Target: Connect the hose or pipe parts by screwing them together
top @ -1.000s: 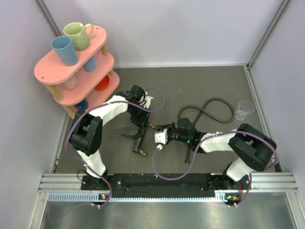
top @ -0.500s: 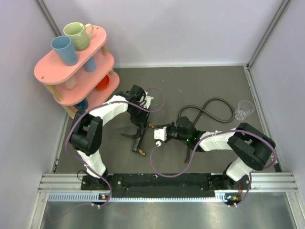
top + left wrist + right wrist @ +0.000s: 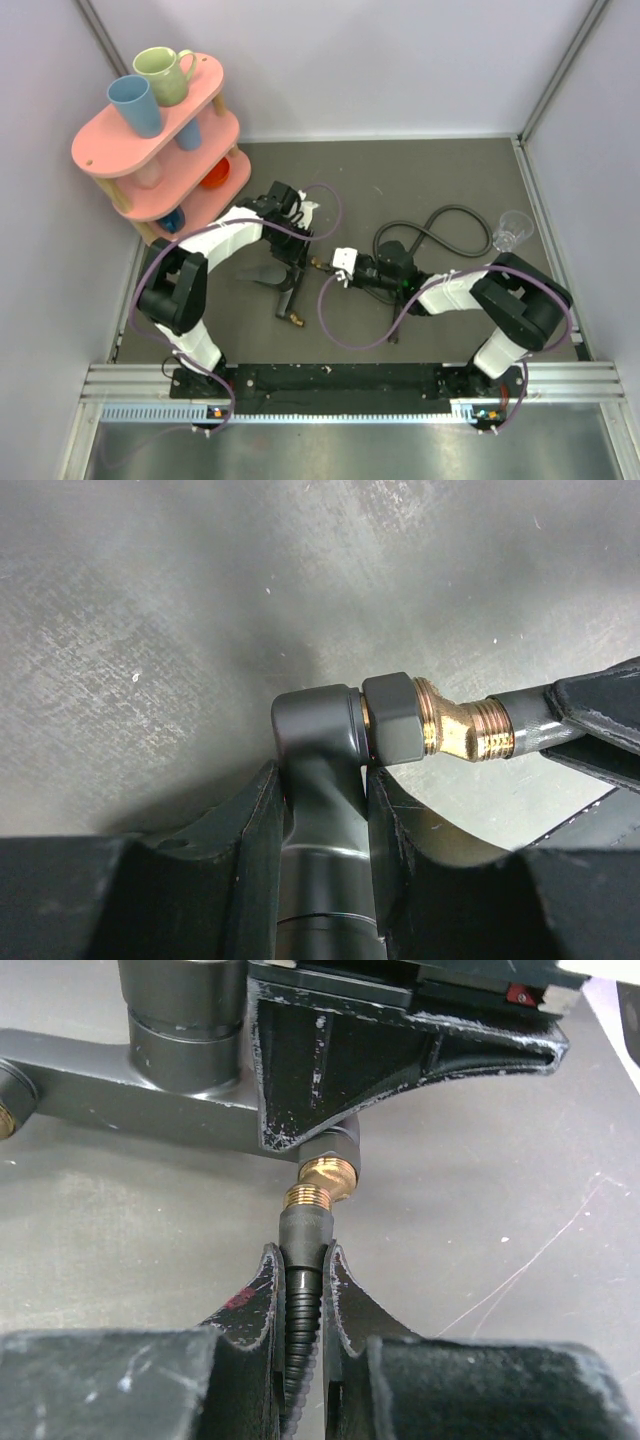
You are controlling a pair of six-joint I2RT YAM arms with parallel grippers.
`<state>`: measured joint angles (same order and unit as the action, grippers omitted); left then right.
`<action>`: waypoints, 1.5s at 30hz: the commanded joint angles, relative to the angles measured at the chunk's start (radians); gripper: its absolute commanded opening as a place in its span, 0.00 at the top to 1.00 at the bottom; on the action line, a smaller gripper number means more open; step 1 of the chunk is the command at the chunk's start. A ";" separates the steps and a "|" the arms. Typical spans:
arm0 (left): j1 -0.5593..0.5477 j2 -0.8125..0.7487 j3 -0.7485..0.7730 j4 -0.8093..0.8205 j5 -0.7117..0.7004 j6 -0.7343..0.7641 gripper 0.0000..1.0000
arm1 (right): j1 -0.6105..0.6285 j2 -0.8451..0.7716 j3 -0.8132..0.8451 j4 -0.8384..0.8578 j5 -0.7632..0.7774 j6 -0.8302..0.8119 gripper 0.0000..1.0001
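From above, your two pincers meet at mid-table, with bare surface open toward the far wall and a narrower strip toward the arm bases. The pink rack crowds the far-left corner close behind the left arm. A clear cup stands by the right wall, just beside the loop of the hose. The forked fitting lies with its long axis running near to far, one brass end toward the bases and a branch off to the left. The left pincer is clenched on it, and the right pincer brings the hose end in from the right. In the left wrist view, your fingers clamp the fitting's dark stem from both sides. Its brass elbow turns right and meets the hose end, with bare table beyond. In the right wrist view, your fingers are clenched on the ribbed hose. Its dark collar points straight away and touches the fitting's brass end, slightly off line. You cannot tell whether the threads have caught. The fitting's long bar runs across from left to right.
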<state>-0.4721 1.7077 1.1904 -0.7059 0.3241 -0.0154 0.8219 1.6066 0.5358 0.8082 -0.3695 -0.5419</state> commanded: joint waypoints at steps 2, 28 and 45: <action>-0.057 -0.114 -0.003 0.089 0.346 -0.067 1.00 | -0.021 0.027 0.050 0.171 -0.029 0.249 1.00; -0.057 -0.240 -0.215 0.436 0.331 -0.264 1.00 | -0.092 0.107 -0.026 0.404 -0.049 0.960 1.00; -0.059 -0.290 -0.293 0.563 0.221 -0.343 1.00 | -0.092 0.196 -0.100 0.710 0.081 1.522 1.00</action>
<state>-0.4721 1.4796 0.8913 -0.3481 0.3214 -0.2428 0.7094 1.7638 0.4187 1.2549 -0.3244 0.7975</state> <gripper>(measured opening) 0.383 0.075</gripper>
